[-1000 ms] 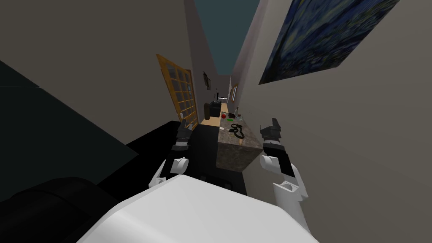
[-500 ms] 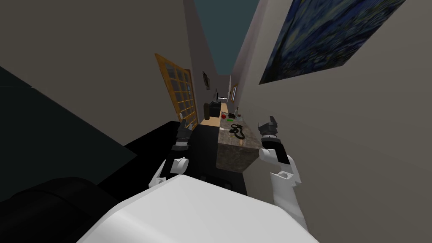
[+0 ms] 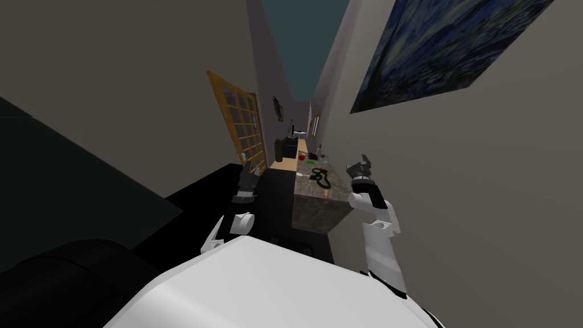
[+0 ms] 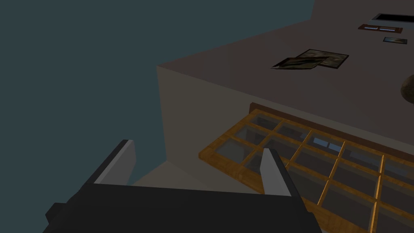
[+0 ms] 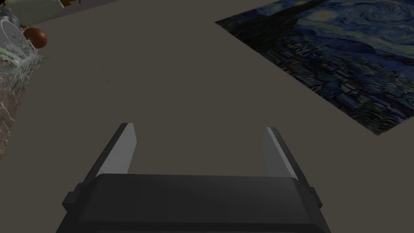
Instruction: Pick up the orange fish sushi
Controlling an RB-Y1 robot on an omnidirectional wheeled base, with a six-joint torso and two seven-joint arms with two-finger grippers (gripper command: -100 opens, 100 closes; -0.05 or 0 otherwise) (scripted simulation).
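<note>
Two tools, both with fingers apart and holding nothing. The right tool [image 5: 199, 128] is raised by the near right corner of the one stone-topped bench [image 3: 338, 189], facing the wall. The left tool [image 4: 198, 145] hangs left of that bench. On the bench lie one black coil [image 3: 320, 177] and one red ball [image 3: 302, 156]. One orange speck [image 3: 324, 193] at its near edge may be the sushi; it is too small to tell.
</note>
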